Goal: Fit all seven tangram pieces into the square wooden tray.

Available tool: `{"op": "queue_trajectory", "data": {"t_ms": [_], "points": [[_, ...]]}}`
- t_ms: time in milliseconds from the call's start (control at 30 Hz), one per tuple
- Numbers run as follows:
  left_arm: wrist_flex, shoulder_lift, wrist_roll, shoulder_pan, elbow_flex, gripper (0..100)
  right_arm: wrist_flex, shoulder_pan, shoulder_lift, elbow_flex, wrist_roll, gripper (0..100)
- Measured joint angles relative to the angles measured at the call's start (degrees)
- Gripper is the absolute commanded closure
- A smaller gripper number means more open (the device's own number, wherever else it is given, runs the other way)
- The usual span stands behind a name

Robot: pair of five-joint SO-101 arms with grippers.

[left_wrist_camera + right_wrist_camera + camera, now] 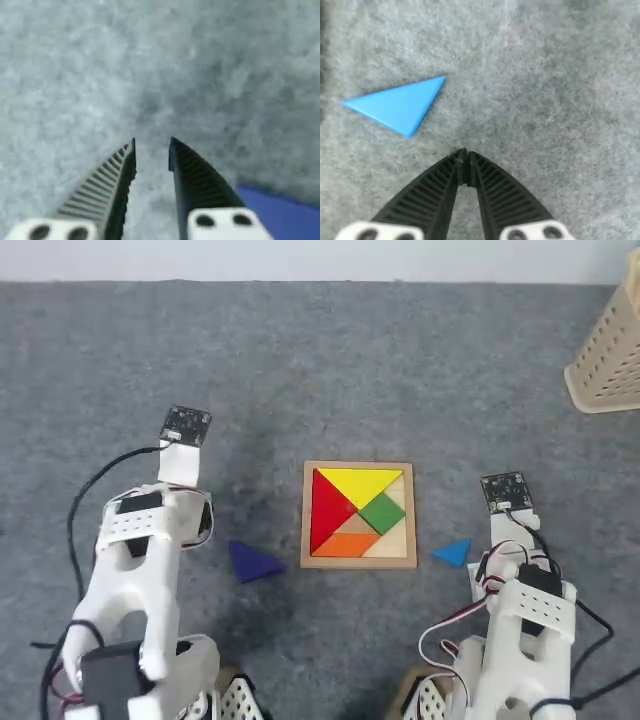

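left fingers (197, 182) slightly apart, empty, dark blue triangle (280, 215) just beside. right fingers (437, 192) pressed together on nothing, near the light blue triangle (397, 106). both pcs outside the tray (307, 515).

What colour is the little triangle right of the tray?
The triangle is light blue; right wrist view.

The left arm (140, 570) rises white from the near left edge in the high view, its wrist bent forward and down; the left gripper (151, 147) points downward, its two dark ribbed fingers (112, 185) held a narrow gap apart. The right arm (525, 625) stands at the near right, folded in much the same way; the right gripper (464, 160) also points downward, its jaws closed so that the tips meet.
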Motion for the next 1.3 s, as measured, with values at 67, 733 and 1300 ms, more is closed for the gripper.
{"op": "queue_trajectory", "data": {"t_ms": [67, 733, 1300], "points": [[-0.3, 0.3, -0.4, 0.0, 0.0, 90, 0.2, 0.0, 0.0, -1.0, 0.3, 90.8], [-0.4, 0.4, -0.5, 0.0, 0.0, 90, 21.2, -12.7, 34.6, -37.8, 8.2, 77.8], [-0.4, 0.4, -0.5, 0.0, 0.0, 90, 21.0, -11.7, 42.8, -38.8, 51.4, 77.9]]}}
